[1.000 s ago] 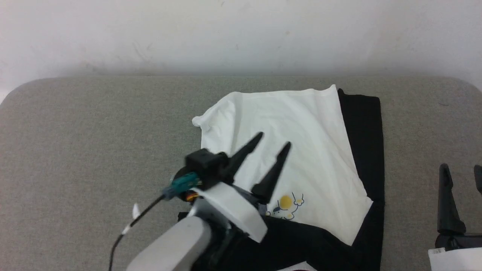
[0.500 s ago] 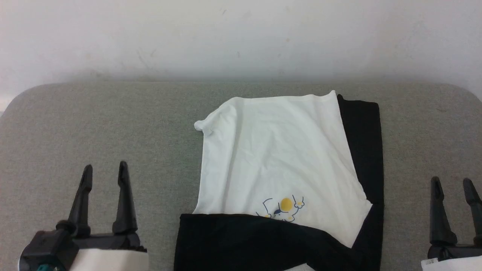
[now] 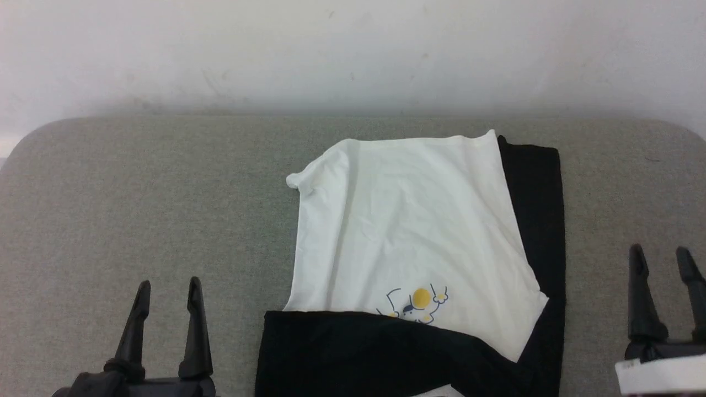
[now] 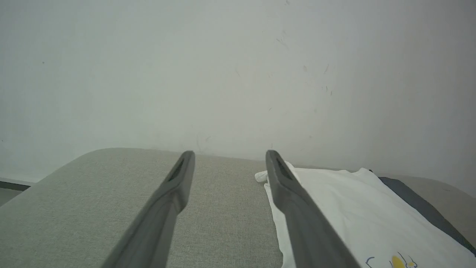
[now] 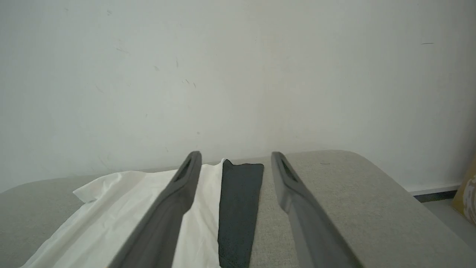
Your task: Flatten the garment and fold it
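The garment (image 3: 408, 231) lies partly folded in the middle of the grey table (image 3: 138, 193): a white body panel with a small blue and yellow print near its lower edge, one black sleeve along its right side and another across its near edge. My left gripper (image 3: 168, 289) stands open at the lower left, well clear of the cloth. At the lower right my right gripper (image 3: 662, 256) is open too, right of the black sleeve. The left wrist view shows the garment (image 4: 353, 208) beside my right-hand finger; in the right wrist view the garment (image 5: 208, 208) lies to the left of and between the open fingers.
A pale wall (image 3: 353, 49) rises just behind the table's far edge. The table's corners are rounded, with bare grey surface left and right of the cloth. A strip of floor and a yellowish object (image 5: 469, 190) show at the far right of the right wrist view.
My left arm has pulled back from over the white panel to the lower left, leaving the garment lying flat. The right gripper has hardly moved. The camera shifted slightly.
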